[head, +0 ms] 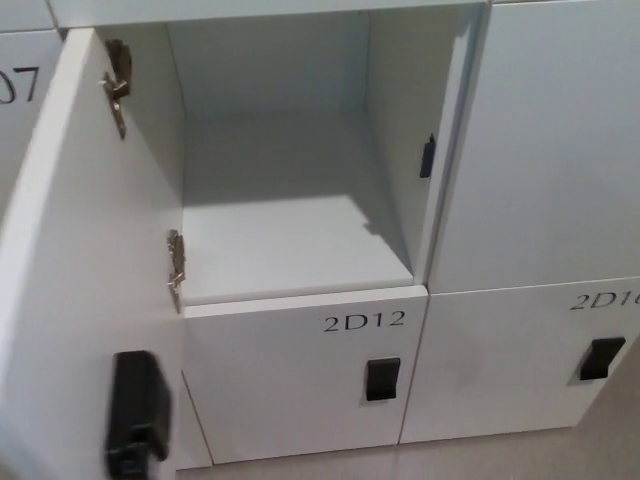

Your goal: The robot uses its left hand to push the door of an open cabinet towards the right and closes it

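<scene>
The door and cabinet look like smooth, matt white laminate. The hinges are dull brushed metal. The door's latch looks like black plastic, faintly glossy.

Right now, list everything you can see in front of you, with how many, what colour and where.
open door: one, white, swung out at the left, inner face showing
hinges: two, metal, on the door's hinge edge, one high and one lower
black latch: one, on the open door near its bottom edge
open compartment: one, white inside, centre, nothing in it
small black catch: one, on the compartment's right wall
door marked 2D12: one, white, closed, below the open compartment, with a black handle
lower right door: one, white, closed, label cut off, black handle
upper right door: one, white, closed
robot's hands: neither in view
</scene>
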Motion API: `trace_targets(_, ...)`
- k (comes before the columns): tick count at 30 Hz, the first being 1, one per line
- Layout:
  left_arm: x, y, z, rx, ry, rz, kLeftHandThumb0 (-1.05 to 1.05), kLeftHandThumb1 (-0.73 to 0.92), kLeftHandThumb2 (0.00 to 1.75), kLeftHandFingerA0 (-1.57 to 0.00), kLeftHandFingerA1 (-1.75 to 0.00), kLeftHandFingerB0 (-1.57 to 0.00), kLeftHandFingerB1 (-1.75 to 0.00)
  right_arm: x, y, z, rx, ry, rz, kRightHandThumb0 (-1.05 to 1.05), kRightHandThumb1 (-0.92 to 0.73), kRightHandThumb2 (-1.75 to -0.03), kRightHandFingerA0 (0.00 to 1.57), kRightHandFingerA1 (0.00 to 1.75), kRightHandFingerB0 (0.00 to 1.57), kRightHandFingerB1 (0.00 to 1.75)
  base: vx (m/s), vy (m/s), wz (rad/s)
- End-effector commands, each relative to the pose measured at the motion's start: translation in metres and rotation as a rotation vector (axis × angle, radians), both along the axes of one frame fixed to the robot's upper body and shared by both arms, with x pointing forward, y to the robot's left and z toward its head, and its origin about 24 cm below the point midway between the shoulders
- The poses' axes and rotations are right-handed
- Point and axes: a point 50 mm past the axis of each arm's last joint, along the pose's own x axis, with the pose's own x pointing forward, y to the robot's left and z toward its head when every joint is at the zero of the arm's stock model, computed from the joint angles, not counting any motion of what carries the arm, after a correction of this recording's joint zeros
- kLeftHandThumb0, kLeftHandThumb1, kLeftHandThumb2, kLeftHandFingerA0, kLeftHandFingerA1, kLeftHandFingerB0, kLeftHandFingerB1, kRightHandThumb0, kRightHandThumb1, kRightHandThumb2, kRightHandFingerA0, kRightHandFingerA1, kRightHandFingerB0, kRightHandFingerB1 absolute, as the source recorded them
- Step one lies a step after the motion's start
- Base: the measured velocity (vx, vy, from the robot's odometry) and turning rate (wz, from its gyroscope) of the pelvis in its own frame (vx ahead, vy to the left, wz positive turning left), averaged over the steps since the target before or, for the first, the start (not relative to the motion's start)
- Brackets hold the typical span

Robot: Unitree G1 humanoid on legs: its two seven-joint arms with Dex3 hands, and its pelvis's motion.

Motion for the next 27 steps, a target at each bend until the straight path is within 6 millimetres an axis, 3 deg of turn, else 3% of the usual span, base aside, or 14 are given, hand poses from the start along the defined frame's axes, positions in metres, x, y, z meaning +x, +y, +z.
trace_targets(1, 0.013, -0.096, -0.005, 0.216, -0.06, -0.37, -0.83, 0.92, 0.74, -0.3, -0.32, -0.22, -0.29, 0.007, -0.004, 0.004, -0.012, -0.028, -0.011, -0.62, -0.9, -0.67, 0.3, 0.36, 0.22, 0.3, 0.0, 0.0, 0.0)
trace_targets(8, 0.009, -0.168, -0.002, 0.257, -0.107, -0.585, -0.81, 0.92, 0.74, -0.3, -0.32, -0.2, -0.29, 0.012, -0.006, 0.007, -0.011, -0.037, -0.005, -0.63, -0.9, -0.67, 0.31, 0.35, 0.22, 0.3, 0.0, 0.0, 0.0)
trace_targets(15, -0.031, -0.318, 0.066, 0.176, -0.343, -1.031, -0.8, 0.92, 0.74, -0.23, -0.3, -0.16, -0.28, 0.028, -0.001, 0.012, -0.026, -0.076, 0.01, -0.66, -0.91, -0.68, 0.31, 0.36, 0.21, 0.3, -0.01, 0.001, 0.03)
trace_targets(16, -0.051, -0.352, 0.084, 0.184, -0.406, -1.148, -0.35, 0.53, 1.11, 0.0, -0.46, 0.0, -0.46, 0.031, 0.001, 0.012, -0.013, -0.087, 0.003, -0.65, -0.9, -0.67, 0.31, 0.36, 0.21, 0.3, 0.0, 0.0, 0.0)
trace_targets(17, -0.057, -0.36, 0.088, 0.187, -0.422, -1.177, -0.35, 0.53, 1.11, 0.0, -0.46, 0.0, -0.46, 0.032, 0.002, 0.012, -0.01, -0.09, 0.001, -0.65, -0.9, -0.67, 0.31, 0.36, 0.21, 0.3, 0.0, 0.0, 0.0)
trace_targets(18, -0.072, -0.376, 0.095, 0.17, -0.46, -1.24, -0.77, 0.92, 0.72, -0.25, -0.3, -0.16, -0.28, 0.034, 0.003, 0.014, 0.007, -0.108, 0.007, -0.68, -0.74, -1.03, 0.3, 0.48, 0.3, 0.47, 0.0, 0.0, 0.0)
trace_targets(19, -0.081, -0.385, 0.099, 0.156, -0.483, -1.277, -0.77, 0.92, 0.72, -0.25, -0.3, -0.16, -0.28, 0.035, 0.004, 0.015, 0.019, -0.12, 0.012, -0.68, -0.74, -1.03, 0.3, 0.48, 0.3, 0.47, 0.0, 0.0, 0.0)
trace_targets(20, -0.097, -0.397, 0.106, 0.148, -0.523, -1.346, -0.34, 0.55, 1.12, -0.01, -0.46, 0.0, -0.46, 0.037, 0.005, 0.016, 0.015, -0.126, 0.047, -0.52, -0.75, -0.63, 0.5, 0.38, 0.58, 0.4, 0.0, 0.0, 0.0)
trace_targets(21, -0.103, -0.4, 0.108, 0.154, -0.536, -1.371, -0.34, 0.55, 1.12, -0.01, -0.46, 0.0, -0.46, 0.038, 0.005, 0.016, 0.004, -0.12, 0.069, -0.52, -0.75, -0.63, 0.5, 0.38, 0.58, 0.4, -0.01, 0.001, -0.2)
trace_targets(22, -0.115, -0.403, 0.112, 0.156, -0.566, -1.411, -0.72, 0.92, 0.73, -0.24, -0.31, -0.15, -0.28, 0.038, 0.004, 0.015, -0.069, -0.079, 0.132, -0.5, -0.73, -0.62, 0.51, 0.37, 0.57, 0.39, 0.0, -0.005, -0.2)
trace_targets(23, -0.117, -0.403, 0.112, 0.156, -0.571, -1.415, -0.72, 0.92, 0.73, -0.24, -0.31, -0.15, -0.28, 0.039, 0.004, 0.015, -0.088, -0.07, 0.143, -0.5, -0.73, -0.62, 0.51, 0.37, 0.57, 0.39, 0.03, -0.021, -0.25)
trace_targets(25, -0.122, -0.397, 0.105, 0.176, -0.577, -1.436, -0.67, 0.92, 0.8, -0.16, -0.31, -0.09, -0.26, 0.039, 0.003, 0.016, -0.101, -0.065, 0.153, -0.5, -0.73, -0.62, 0.51, 0.37, 0.57, 0.39, 0.03, -0.043, -0.27)
trace_targets(26, -0.12, -0.392, 0.098, 0.18, -0.548, -1.431, -0.75, 0.92, 1.15, -0.08, -0.3, -0.08, -0.24, 0.038, 0.003, 0.016, -0.103, -0.065, 0.155, -0.5, -0.73, -0.62, 0.51, 0.37, 0.57, 0.39, 0.04, -0.047, -0.26)
trace_targets(27, -0.119, -0.388, 0.093, 0.184, -0.527, -1.427, -0.75, 0.92, 1.15, -0.08, -0.3, -0.08, -0.24, 0.038, 0.002, 0.016, -0.104, -0.065, 0.156, -0.5, -0.73, -0.62, 0.51, 0.37, 0.57, 0.39, 0.03, -0.042, -0.22)
